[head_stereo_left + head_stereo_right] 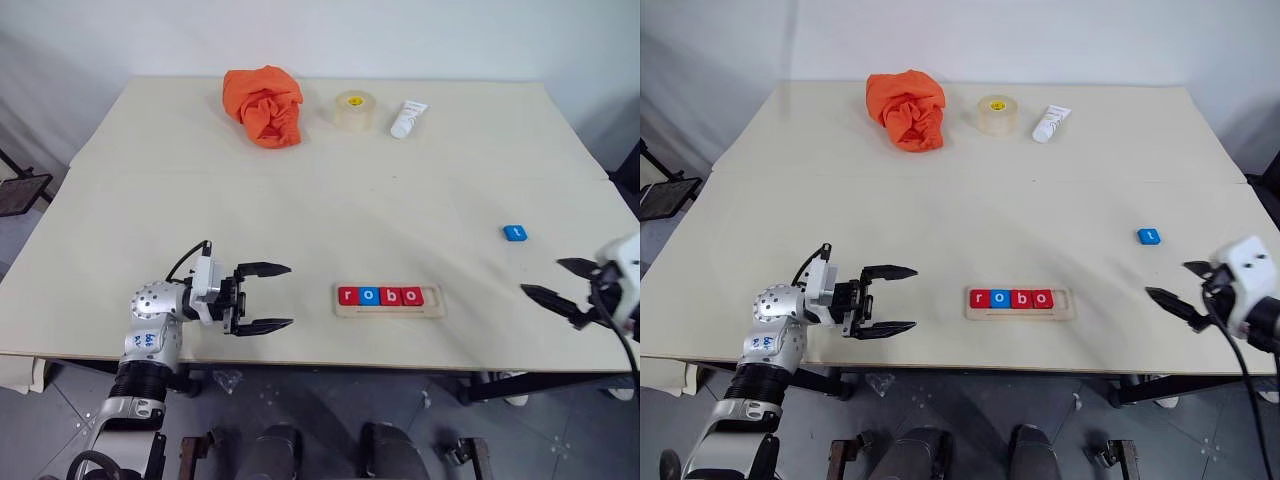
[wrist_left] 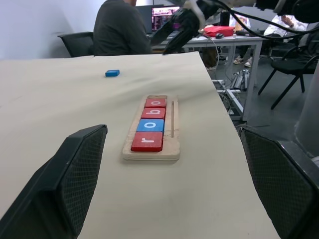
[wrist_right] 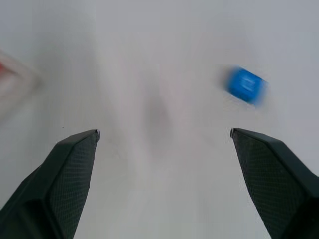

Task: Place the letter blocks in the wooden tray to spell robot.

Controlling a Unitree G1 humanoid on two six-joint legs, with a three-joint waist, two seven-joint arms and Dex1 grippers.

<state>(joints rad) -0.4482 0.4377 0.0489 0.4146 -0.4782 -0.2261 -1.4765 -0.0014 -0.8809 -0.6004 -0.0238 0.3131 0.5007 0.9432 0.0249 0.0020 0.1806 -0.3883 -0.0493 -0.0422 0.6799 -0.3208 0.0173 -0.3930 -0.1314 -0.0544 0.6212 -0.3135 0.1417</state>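
The wooden tray [image 1: 390,313] lies near the table's front edge, at the middle. It holds a row of letter blocks [image 1: 380,296] reading r, o, b, o: red, blue, red, red. A loose blue block [image 1: 515,233] rests on the table, farther back and to the right of the tray. My left gripper [image 1: 289,295] is open and empty, left of the tray and pointing toward it. At the table's right front corner my right gripper [image 1: 541,277] hangs open and empty, nearer than the blue block [image 3: 245,85]. The left wrist view looks along the tray [image 2: 172,119].
At the back of the table sit a crumpled orange cloth [image 1: 263,105], a tape roll [image 1: 355,110] and a white tube [image 1: 408,118]. A seated person [image 2: 122,27], office chairs and desks stand beyond the table's right end.
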